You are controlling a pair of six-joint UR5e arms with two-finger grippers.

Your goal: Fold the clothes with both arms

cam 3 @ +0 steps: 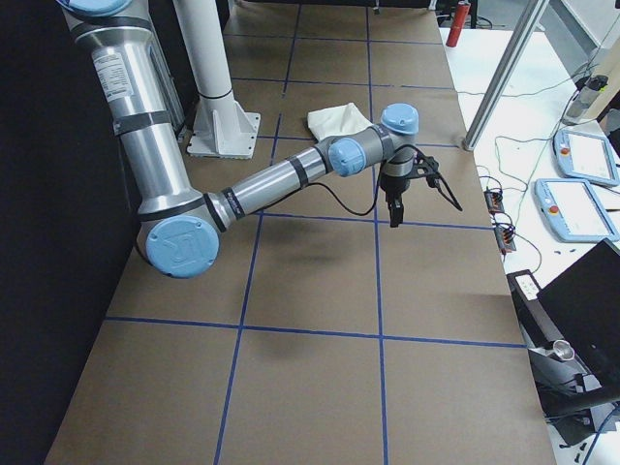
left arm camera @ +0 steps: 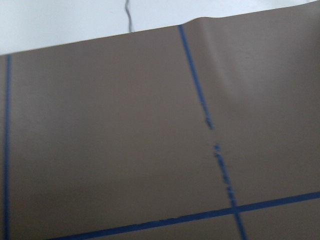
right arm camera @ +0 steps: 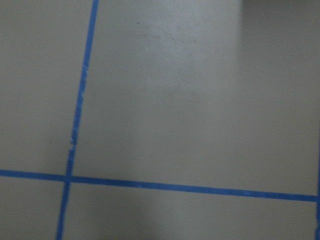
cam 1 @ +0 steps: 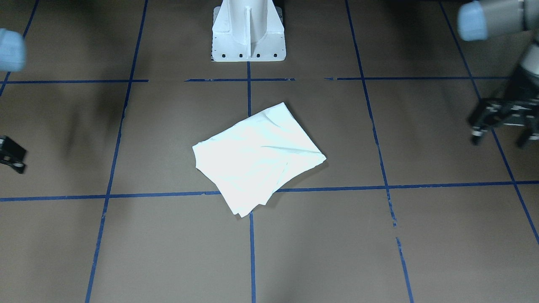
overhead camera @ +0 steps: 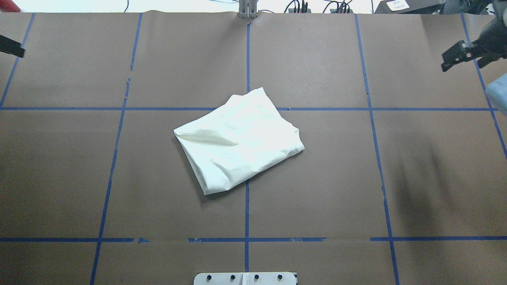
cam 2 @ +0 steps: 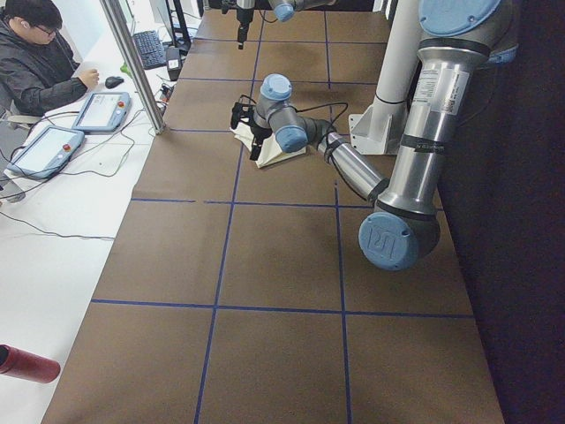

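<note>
The cream shirt (cam 1: 257, 158) lies folded into a rough rectangle at the table's middle, plain pale side up. No print shows. It also shows in the overhead view (overhead camera: 237, 142) and, small, in the right side view (cam 3: 339, 118). My left gripper (cam 1: 501, 141) hangs open and empty above the table, far off to the shirt's side. In the overhead view it is only a black tip at the left edge (overhead camera: 10, 46). My right gripper (overhead camera: 461, 67) hangs open and empty at the far right, well away from the shirt. Both wrist views show brown paper and blue tape.
The white pedestal base (cam 1: 248, 33) stands at the robot's side of the table. Blue tape lines (overhead camera: 247, 178) grid the brown paper. An operator (cam 2: 40, 62) sits at a side table with teach pendants (cam 3: 581, 155). A metal post (cam 2: 132, 62) stands at the table's edge.
</note>
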